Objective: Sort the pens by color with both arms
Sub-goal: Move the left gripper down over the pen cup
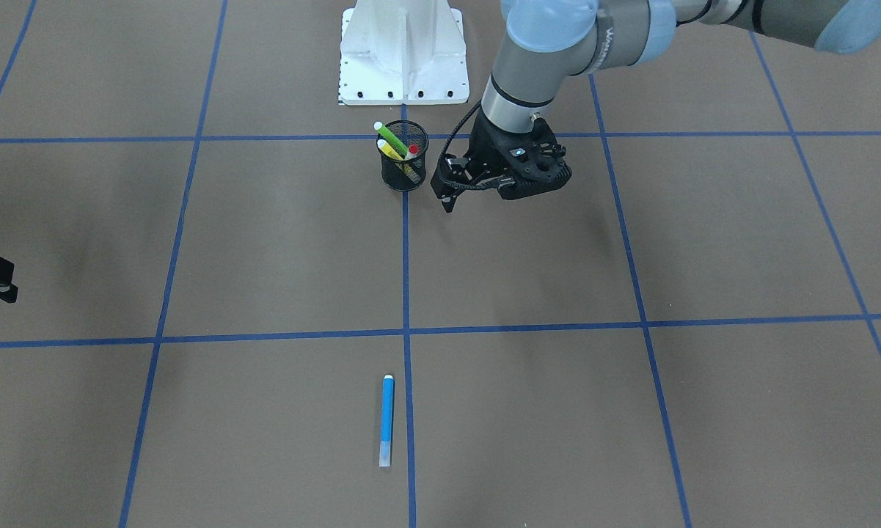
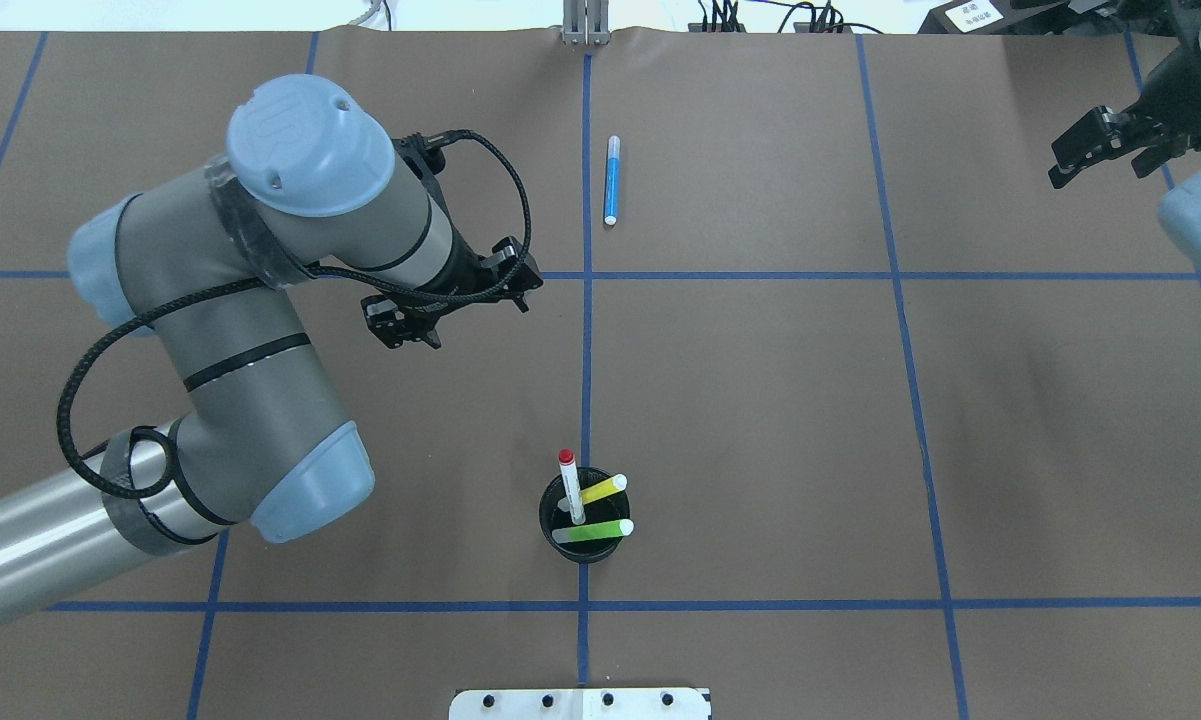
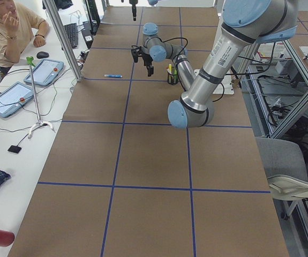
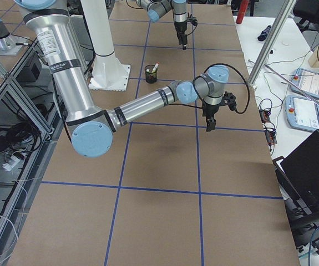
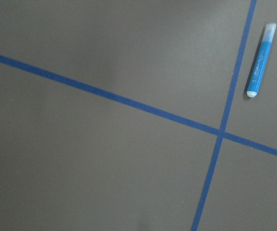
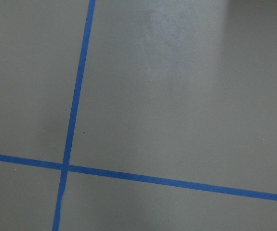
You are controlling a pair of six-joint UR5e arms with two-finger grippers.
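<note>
Brown paper ruled with blue tape covers the table (image 2: 760, 400); from overhead, a slim blue marker pen (image 2: 612, 180) lies flat on the far side just right of the centre line, while a green highlighter (image 2: 592, 531), a yellow highlighter (image 2: 602, 489) and a white-barrelled pen with a red cap (image 2: 570, 487) lean in a black mesh cup (image 2: 543, 520) near the robot. Between them the left gripper (image 2: 450, 310) hangs spread and empty; the right gripper (image 2: 1105, 160), far off to the right, looks parted and empty too. Facing the robot, the left gripper hangs near the cup, not touching it. Its wrist camera sees only the blue pen and tape. One colour seems laid out, so fetching another pen looks next: centre over one protruding tip, pinch, lift straight without tipping the cup
</note>
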